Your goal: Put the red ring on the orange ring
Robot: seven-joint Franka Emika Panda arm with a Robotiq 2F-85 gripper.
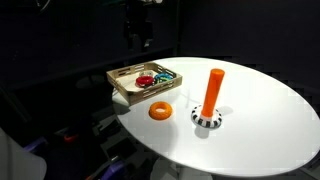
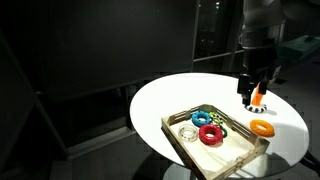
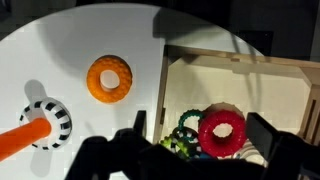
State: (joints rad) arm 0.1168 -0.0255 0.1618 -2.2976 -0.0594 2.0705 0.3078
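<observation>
The red ring [image 3: 222,131] lies in a wooden tray [image 3: 240,75] among other rings; it also shows in both exterior views [image 1: 147,78] [image 2: 211,135]. The orange ring [image 3: 109,79] [image 1: 161,111] [image 2: 262,128] lies flat on the white table outside the tray. My gripper [image 3: 198,135] hangs well above the tray, open and empty, its fingers on either side of the red ring in the wrist view. In the exterior views it is high above the table [image 1: 138,38] [image 2: 248,85].
A tall orange peg on a black-and-white checkered base [image 1: 211,100] stands on the round white table [image 1: 260,130]. The tray also holds blue [image 2: 201,118], green and clear rings. Dark surroundings lie beyond the table edge.
</observation>
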